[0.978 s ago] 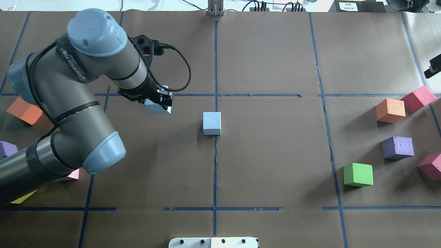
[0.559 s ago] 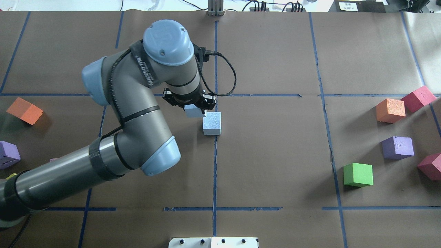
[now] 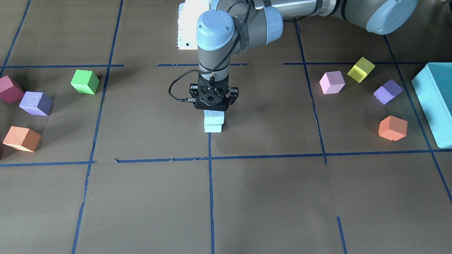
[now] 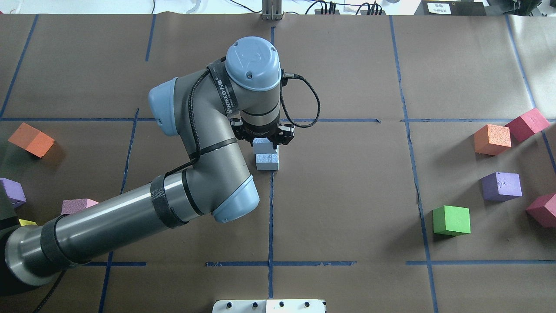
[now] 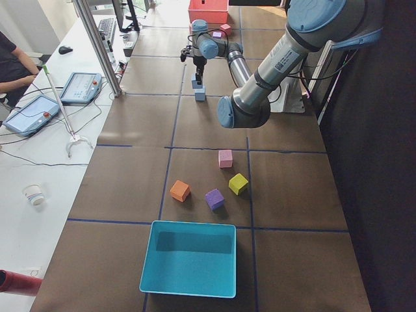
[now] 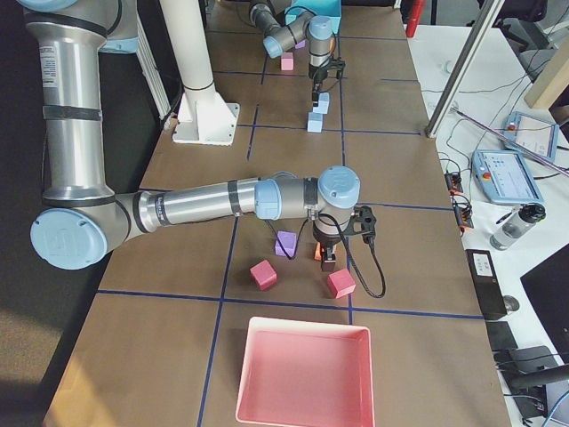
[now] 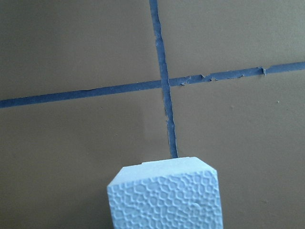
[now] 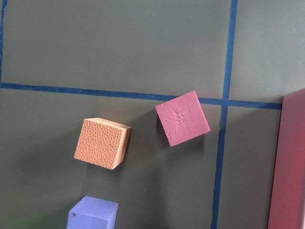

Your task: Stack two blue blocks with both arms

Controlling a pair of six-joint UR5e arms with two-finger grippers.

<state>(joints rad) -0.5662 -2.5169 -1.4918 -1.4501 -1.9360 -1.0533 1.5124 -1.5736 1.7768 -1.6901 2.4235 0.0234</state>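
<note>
Brown table (image 4: 347,195), left hand (image 3: 214,106) clamped on upper blue block (image 3: 214,117), above lower blue block (image 3: 213,128)

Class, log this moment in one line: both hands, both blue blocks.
left hand: shut on upper blue block | upper blue block: held above lower blue block | right hand: away from stack, grip unclear
</note>
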